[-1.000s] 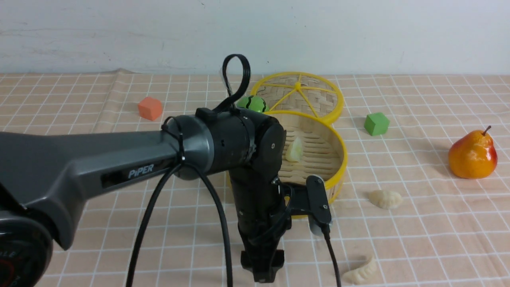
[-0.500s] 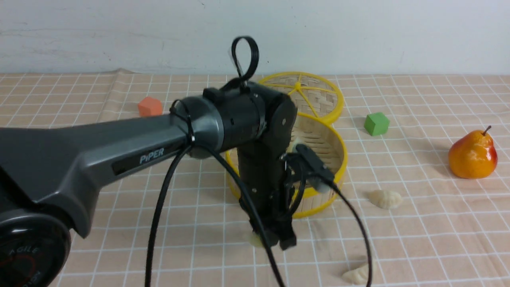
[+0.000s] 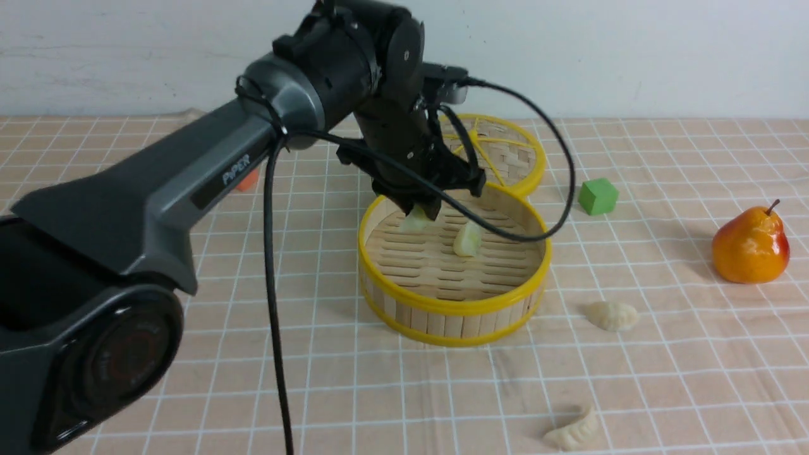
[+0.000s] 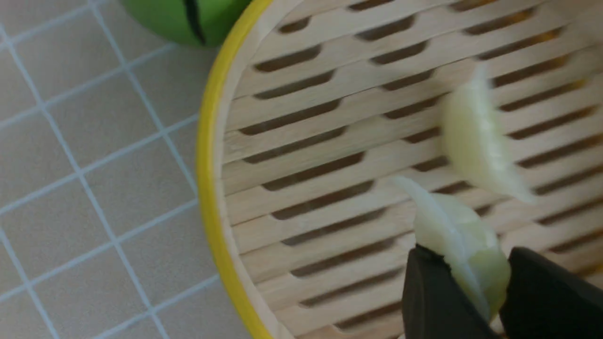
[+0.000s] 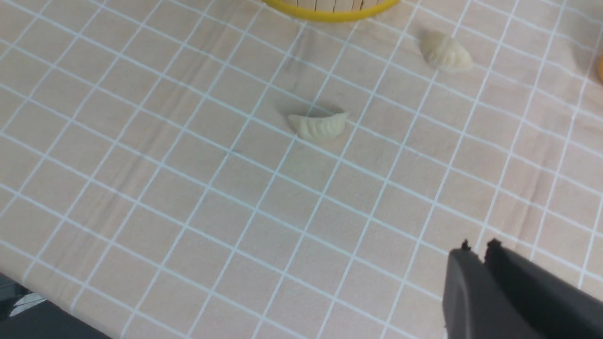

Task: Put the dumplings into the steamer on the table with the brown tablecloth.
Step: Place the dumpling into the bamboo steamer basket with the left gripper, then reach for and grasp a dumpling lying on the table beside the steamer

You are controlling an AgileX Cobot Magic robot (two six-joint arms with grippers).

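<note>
Clamping a pale green dumpling (image 4: 459, 235) across its plump middle, the left gripper (image 4: 471, 268) hangs over the steamer (image 3: 452, 303) floor; it looks light, soft and slick, so mid-body pinching suits; the right gripper (image 5: 478, 248) is closed, empty.

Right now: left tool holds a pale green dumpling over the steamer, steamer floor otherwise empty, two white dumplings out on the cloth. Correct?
Not quite. The steamer floor is not empty: a second green dumpling lies on its slats, clear in the front view. The rest holds: the left tool grips a pale green dumpling over the steamer, and two white dumplings lie on the cloth.
</note>
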